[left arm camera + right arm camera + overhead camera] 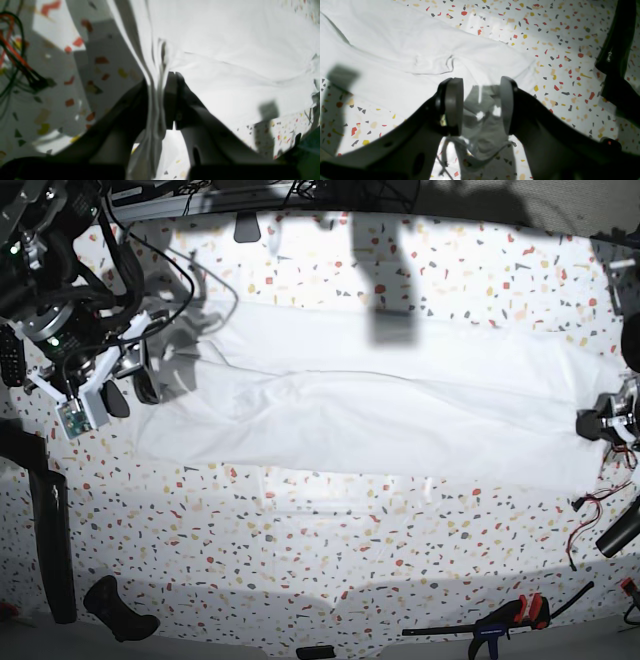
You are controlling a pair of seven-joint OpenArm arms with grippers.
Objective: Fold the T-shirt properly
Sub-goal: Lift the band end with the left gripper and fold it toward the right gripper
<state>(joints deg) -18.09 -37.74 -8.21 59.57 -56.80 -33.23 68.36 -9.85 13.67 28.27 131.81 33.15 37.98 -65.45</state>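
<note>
White T-shirt (pixel 380 420) lies as a long wrinkled band across the middle of the speckled desk (pixel 300 550), reaching from near the left edge to near the right edge. Left end effector (pixel 160 100) at the right edge: jaws pinched together on a bunched fold of the T-shirt, cloth running up between them. Right end effector (pixel 481 105) near the left edge: jaws apart, nothing between them, hovering over the cloth's edge. Clamp (pixel 500 620) near the front right corner.
</note>
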